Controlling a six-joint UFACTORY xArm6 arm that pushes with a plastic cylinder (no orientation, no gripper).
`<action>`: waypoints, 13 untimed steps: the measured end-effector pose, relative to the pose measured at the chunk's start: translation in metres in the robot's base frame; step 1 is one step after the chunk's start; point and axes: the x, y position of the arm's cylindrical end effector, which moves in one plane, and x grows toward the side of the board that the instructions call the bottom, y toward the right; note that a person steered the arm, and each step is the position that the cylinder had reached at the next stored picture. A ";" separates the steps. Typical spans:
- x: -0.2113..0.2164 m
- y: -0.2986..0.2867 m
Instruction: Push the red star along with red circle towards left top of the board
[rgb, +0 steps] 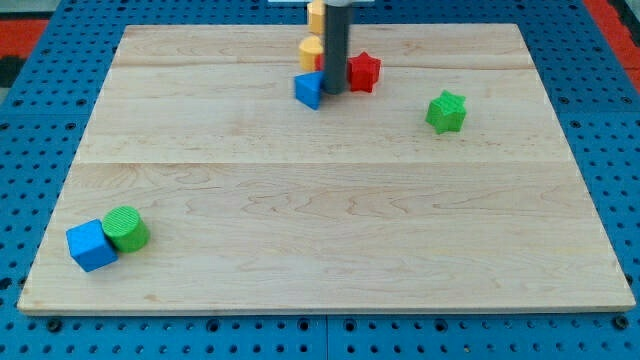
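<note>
Wooden board; my tip between blue block, red star.

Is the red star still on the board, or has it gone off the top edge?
On the board. The red star lies flat on the wood near the view's top, just right of my tip, short of the edge.

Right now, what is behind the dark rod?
Behind the rod, whose tip is beside the blue block, show a yellow block, an orange block and the red star. Part of the red circle shows; the rod may cover the rest.
</note>
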 end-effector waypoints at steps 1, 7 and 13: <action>-0.019 -0.054; -0.114 -0.107; -0.010 0.088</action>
